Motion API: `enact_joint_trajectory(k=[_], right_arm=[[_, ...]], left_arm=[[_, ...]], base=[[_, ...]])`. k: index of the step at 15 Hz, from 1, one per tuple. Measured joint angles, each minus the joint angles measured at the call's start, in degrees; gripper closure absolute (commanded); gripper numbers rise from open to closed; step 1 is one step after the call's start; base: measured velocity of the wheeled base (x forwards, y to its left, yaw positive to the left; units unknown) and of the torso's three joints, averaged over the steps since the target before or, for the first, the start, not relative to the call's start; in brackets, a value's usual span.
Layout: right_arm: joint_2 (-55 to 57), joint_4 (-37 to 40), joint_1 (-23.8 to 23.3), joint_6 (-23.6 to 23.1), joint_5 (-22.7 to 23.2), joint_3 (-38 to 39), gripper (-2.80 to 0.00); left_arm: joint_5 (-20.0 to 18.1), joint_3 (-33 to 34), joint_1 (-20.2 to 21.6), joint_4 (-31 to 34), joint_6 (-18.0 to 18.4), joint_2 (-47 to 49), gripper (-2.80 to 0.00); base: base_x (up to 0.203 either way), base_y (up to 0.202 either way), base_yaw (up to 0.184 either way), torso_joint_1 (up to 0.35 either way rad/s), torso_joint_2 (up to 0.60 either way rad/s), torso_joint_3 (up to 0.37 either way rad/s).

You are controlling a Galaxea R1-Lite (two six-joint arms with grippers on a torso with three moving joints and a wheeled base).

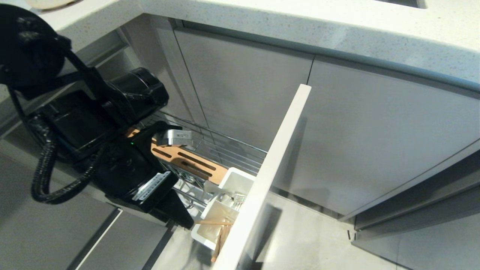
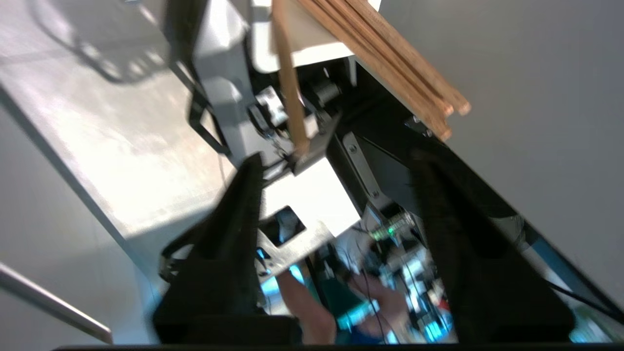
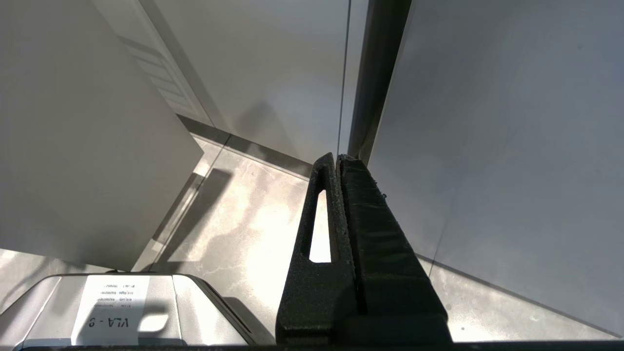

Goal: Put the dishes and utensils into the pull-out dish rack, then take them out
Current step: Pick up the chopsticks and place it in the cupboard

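The pull-out dish rack stands drawn out, with its chrome wire basket (image 1: 228, 148), slotted wooden strip (image 1: 187, 162), white caddy (image 1: 233, 184) and pale front panel (image 1: 279, 157). Light-wood chopsticks (image 1: 222, 229) lean in the caddy's near compartment. In the left wrist view the chopsticks (image 2: 397, 61) lie just beyond the fingertips and apart from them. My left gripper (image 1: 189, 223) (image 2: 336, 163) hangs beside the caddy, open, with nothing between its fingers. My right gripper (image 3: 338, 158) is shut and empty, parked low by the cabinet doors. The bowl, the plate and the spoon are not clearly in view.
Flat grey cabinet doors (image 1: 375, 142) run behind the rack under a speckled white counter (image 1: 300, 22). A pale round rim (image 1: 48, 3) shows on the counter's far left corner. Grey tiled floor (image 1: 307, 240) lies right of the front panel.
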Motion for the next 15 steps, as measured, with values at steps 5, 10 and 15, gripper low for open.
enact_joint_trajectory(k=[5,10,15], right_arm=[[0.0,0.0,0.0,0.0,0.0,0.0,0.0],[0.0,0.0,0.0,0.0,0.0,0.0,0.0],[0.0,0.0,0.0,0.0,0.0,0.0,0.0]], left_arm=[[5.3,0.0,1.5,-2.6,-1.3,-10.2,0.0],[5.7,-0.2,5.4,-10.1,-2.8,-21.0,0.0],[5.3,-0.2,10.5,-27.1,-14.5,-30.2,0.0]], base=[[0.0,0.0,0.0,0.0,0.0,0.0],[0.0,0.0,0.0,0.0,0.0,0.0],[0.0,0.0,0.0,0.0,0.0,0.0]])
